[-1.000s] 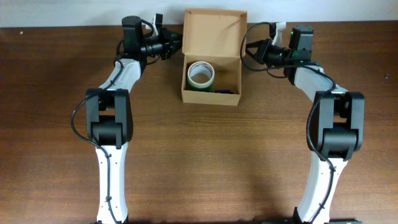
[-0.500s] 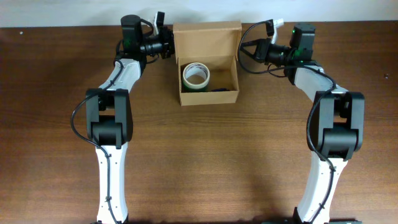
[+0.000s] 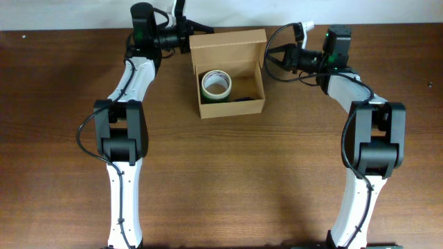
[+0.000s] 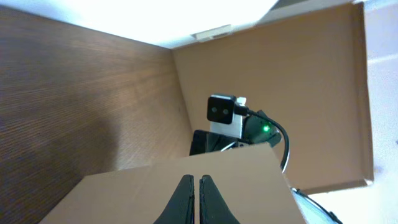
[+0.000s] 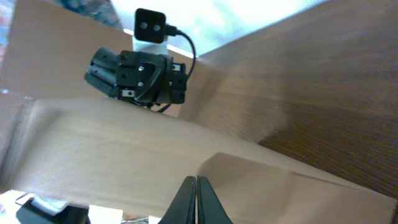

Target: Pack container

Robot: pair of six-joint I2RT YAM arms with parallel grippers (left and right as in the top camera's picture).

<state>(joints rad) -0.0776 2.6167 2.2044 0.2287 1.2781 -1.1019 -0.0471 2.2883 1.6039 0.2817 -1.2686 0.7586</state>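
two closed pincers, left pincer point(image 3: 206, 28) and right pincer point(image 3: 269, 58), beside container point(image 3: 232, 107)

We cannot make out the dark thing point(image 3: 243, 101) beside the tape roll point(image 3: 217, 93); both wrist views crop the box point(image 3: 232, 107).

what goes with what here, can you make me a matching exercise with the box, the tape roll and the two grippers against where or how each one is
Things:
1 box
2 tape roll
3 left gripper
4 right gripper

Place or state:
A lying flat inside the box
B shut, at the box's right side
C tan, lid open, standing on the table
D shut, up by the open lid

Pairs: 1-C, 2-A, 3-D, 4-B
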